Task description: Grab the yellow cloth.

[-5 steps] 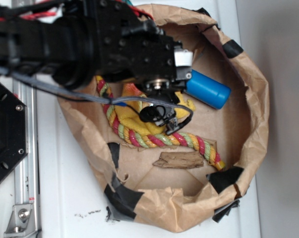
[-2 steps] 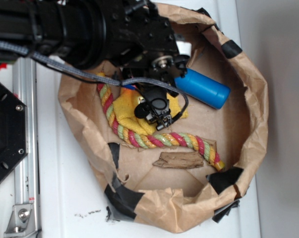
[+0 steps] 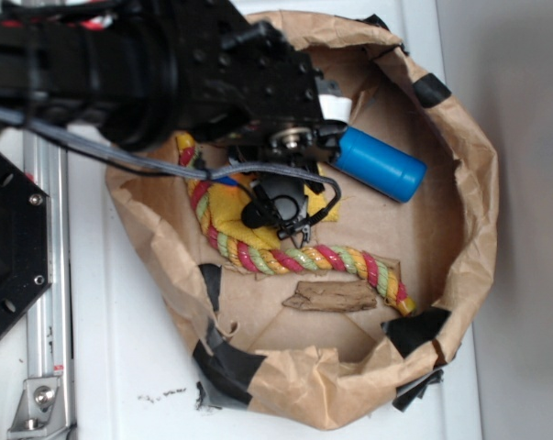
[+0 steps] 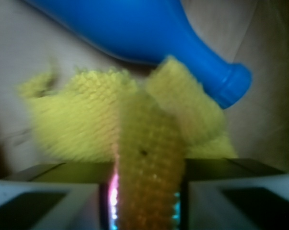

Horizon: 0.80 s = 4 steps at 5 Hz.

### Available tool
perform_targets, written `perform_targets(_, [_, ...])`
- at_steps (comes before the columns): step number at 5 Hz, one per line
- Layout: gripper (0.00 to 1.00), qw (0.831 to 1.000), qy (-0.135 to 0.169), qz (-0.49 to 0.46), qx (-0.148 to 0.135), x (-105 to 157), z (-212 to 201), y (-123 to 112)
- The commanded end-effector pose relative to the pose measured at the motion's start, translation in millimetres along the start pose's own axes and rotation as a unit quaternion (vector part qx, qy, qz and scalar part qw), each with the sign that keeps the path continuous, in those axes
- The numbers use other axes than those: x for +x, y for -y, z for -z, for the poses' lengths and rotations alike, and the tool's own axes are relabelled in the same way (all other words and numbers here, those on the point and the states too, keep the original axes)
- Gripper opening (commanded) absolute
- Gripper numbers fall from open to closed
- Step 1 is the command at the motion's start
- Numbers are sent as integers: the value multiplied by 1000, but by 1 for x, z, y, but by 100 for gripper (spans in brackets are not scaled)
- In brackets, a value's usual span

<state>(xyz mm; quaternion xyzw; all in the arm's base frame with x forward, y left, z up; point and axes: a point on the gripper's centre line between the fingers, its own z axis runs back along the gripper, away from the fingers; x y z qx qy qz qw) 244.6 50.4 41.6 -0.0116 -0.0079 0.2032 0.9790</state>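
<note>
Worked over white counter (image 3: 120,367), with crumpled brown paper bag (image 3: 469,211) rolled down into a shallow nest, patched with black tape. Black arm (image 3: 120,64) reached in from upper left, covering bag's top-left part. Red, yellow and green twisted rope (image 3: 322,258) ran in a curve along bag floor, from left side down and across to lower right. Blue bottle (image 3: 379,163) lay on its side in upper middle of bag, just right of wrist. Yellow cloth (image 3: 228,209) sat bunched on bag floor inside rope's curve, directly under hand (image 3: 274,209), partly hidden by it. Small brown scrap (image 3: 331,296) lay just below rope. Hand closed on a raised fold of yellow cloth: in wrist view, fold (image 4: 149,177) pinched upright between both fingers (image 4: 48,191), filling gap completely. Rest of cloth spread behind fold, one corner touching or overlapping bottle neck (image 4: 225,81). Bottle cap end pointed right in wrist view.
</note>
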Motion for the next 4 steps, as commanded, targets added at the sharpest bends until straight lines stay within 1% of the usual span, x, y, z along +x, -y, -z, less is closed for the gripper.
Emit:
perform_targets(1, [0,982,142,102,-67,5,-113,26])
perform_targets(2, [0,979,149,123,-72,1,-163,34])
perform_targets(3, [0,984,115,125,-47,8,-169,35])
perform_targets(4, [0,988,100,113,-27,12,-158,31])
